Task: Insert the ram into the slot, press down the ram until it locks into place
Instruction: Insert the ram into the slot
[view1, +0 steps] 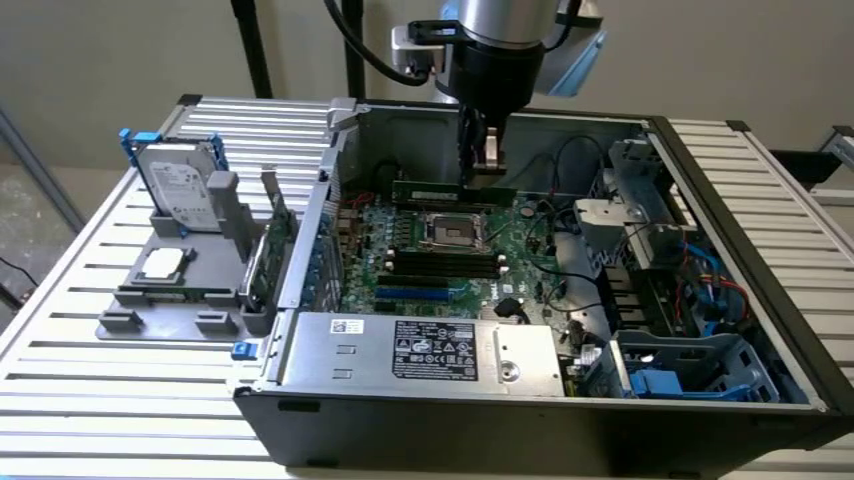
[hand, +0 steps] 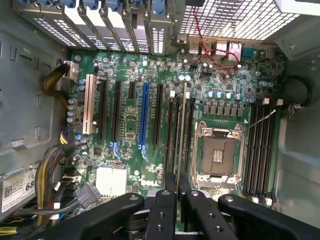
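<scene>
My gripper (view1: 483, 160) hangs inside the open computer case (view1: 747, 300), shut on the ram (view1: 434, 188), a long thin green stick lying level at the far side of the motherboard. In the wrist view the ram (hand: 180, 140) shows edge-on between my black fingers (hand: 162, 210). It runs along a group of parallel black slots (hand: 170, 131) beside the CPU socket (hand: 218, 155). I cannot tell whether it touches a slot. More black slots (hand: 260, 150) lie on the socket's other side, seen also in the exterior view (view1: 434, 262).
A power supply (view1: 414, 350) lies along the case's near edge, and a drive cage (view1: 641, 230) with cables is at the exterior view's right. Outside, at the exterior view's left, a grey holder (view1: 167, 290) carries a hard drive (view1: 180, 190). A blue slot (hand: 145, 115) and cable bundles (hand: 55, 165) lie near.
</scene>
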